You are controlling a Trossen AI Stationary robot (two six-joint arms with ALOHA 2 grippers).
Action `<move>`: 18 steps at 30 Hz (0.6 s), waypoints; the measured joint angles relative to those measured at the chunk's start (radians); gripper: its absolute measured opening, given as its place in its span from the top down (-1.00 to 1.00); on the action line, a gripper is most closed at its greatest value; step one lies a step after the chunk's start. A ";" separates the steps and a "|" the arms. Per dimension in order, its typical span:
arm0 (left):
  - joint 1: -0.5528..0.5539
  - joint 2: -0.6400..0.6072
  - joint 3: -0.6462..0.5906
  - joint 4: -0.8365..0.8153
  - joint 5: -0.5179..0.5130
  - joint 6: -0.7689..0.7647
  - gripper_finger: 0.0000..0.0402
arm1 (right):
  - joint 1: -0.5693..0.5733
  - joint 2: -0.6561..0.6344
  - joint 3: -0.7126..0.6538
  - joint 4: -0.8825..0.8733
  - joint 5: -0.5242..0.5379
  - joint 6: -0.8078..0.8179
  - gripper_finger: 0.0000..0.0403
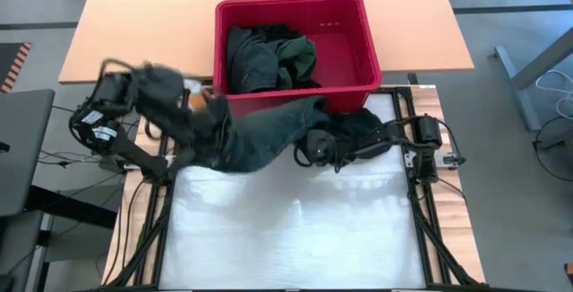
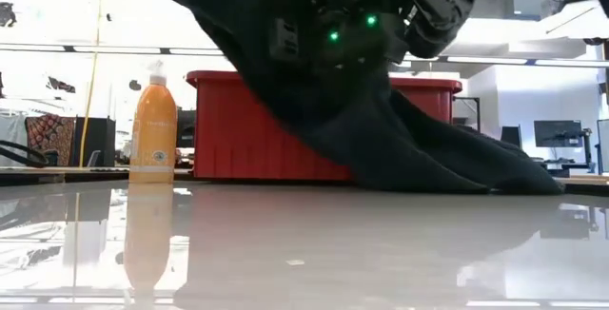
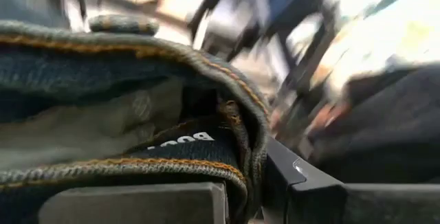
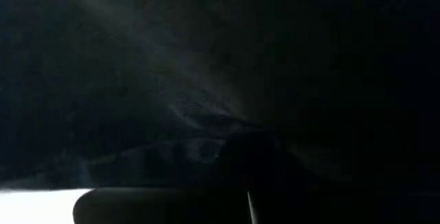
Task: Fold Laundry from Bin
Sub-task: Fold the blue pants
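Jeans (image 1: pixel 255 135) are out of the bin (image 1: pixel 358 55) and held up in front of it, hanging down onto the white mat (image 1: pixel 295 229). In the low view we see the denim hanging from above and pooling on the mat right in front of the bin's near wall.

Left gripper (image 1: pixel 201 117) sits at the bin's near-left corner, pinching the jeans: the left wrist view shows the stitched waistband and inner label clamped between its fingers (image 3: pixel 137 203). Left arm is motion-blurred from above.

Right gripper (image 1: pixel 313 149) is raised well above the far edge of the mat, just in front of the bin, buried in dark cloth. Right wrist view is nearly all dark fabric with a strip of mat at one edge. We read its fingers as pressed together; we can't tell if any cloth is caught between them.

Rest of the laundry (image 1: pixel 264 55), black and dark green pieces, is still heaped in the bin's left half; the right half shows bare red floor.

Orange spray bottle (image 2: pixel 153 125) stands upright near the bin's left corner, near the left gripper, so that side is tight.

Near half of the mat is bare. Arm frames and cables run along both its side edges.
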 joint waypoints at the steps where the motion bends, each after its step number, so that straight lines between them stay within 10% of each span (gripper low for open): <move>1: -0.044 0.000 -0.019 -0.049 -0.045 0.001 0.88 | -0.008 -0.001 0.000 0.018 0.003 -0.045 0.94; 8: -0.335 -0.013 -0.340 -0.208 -0.353 -0.146 0.88 | 0.006 0.034 -0.001 -0.091 0.007 -0.035 0.94; 18: -0.622 -0.252 -1.100 0.324 -0.535 -0.715 0.88 | 0.134 0.083 -0.002 -0.536 0.034 0.060 0.94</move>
